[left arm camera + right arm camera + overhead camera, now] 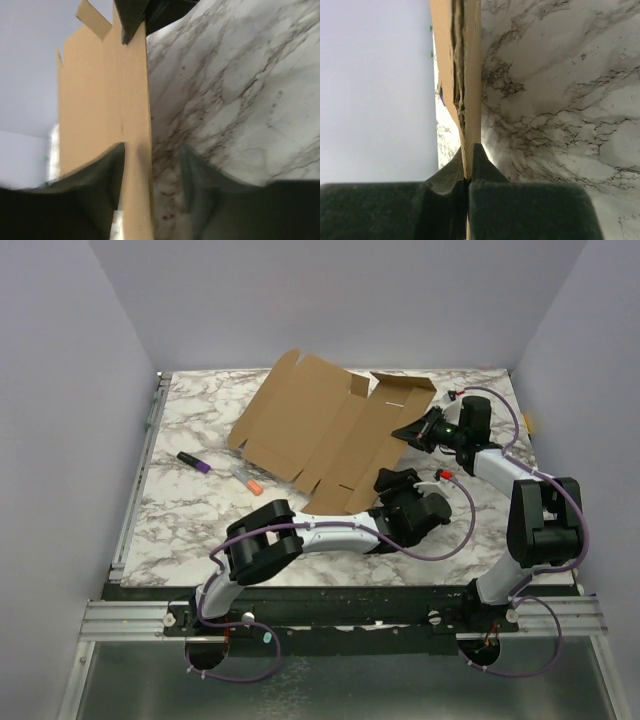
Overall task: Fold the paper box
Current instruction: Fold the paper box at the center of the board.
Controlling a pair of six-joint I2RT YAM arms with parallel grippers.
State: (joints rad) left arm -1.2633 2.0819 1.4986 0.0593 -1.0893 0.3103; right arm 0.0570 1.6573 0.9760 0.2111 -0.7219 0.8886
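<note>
The paper box [310,430] is a brown cardboard sheet with flaps, lying mostly flat at the middle back of the marble table, its right side lifted. My right gripper [410,430] is shut on the sheet's right edge; in the right wrist view the cardboard [470,75] runs edge-on into the closed gripper [468,165]. My left gripper [392,482] is at the sheet's near right edge. In the left wrist view this gripper [150,170] is open, and a strip of cardboard [100,90] passes between its jaws close to the left finger [100,172].
A purple marker [193,461] and an orange-tipped marker [246,480] lie on the table [200,525] left of the sheet. Grey walls close in the back and sides. The right gripper's fingers [132,15] show at the top of the left wrist view.
</note>
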